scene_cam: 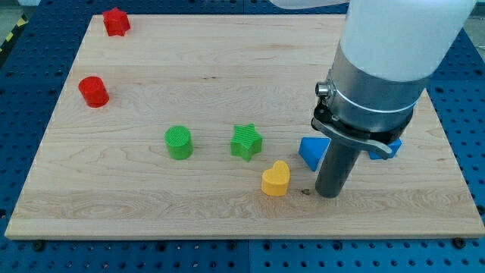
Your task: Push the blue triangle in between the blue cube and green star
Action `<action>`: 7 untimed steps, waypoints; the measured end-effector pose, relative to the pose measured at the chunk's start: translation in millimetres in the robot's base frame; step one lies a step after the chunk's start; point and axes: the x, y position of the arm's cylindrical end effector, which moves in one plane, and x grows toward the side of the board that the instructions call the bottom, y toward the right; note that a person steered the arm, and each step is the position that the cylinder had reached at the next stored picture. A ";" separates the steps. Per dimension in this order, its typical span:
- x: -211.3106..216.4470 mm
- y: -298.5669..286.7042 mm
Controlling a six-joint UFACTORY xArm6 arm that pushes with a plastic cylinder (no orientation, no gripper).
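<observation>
Landmark: you had the green star point(246, 142) near the board's point(227, 68) middle.
Blue triangle: it point(312, 151) sat just to the star's right, partly behind the rod.
Blue cube: it point(391, 145) was farther right of the star, mostly hidden.
Tip: my tip point(330, 195) rested below-right of the star, beside the yellow heart point(276, 179).
Claw: none fitted, only a rod.
Progress: the triangle looked roughly between star and cube; you likely had little left.

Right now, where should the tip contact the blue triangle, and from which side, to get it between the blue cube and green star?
My tip sits just below-right of the blue triangle. The green star is to its left; the blue cube is right, mostly hidden by the arm. The triangle already lies roughly between them, so only a light nudge on its lower face, from the view's bottom, seems needed.
</observation>
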 end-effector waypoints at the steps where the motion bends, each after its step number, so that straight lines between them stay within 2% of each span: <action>1: -7.7 0.0; 5: -13.2 -1.1; 7: -29.4 -1.0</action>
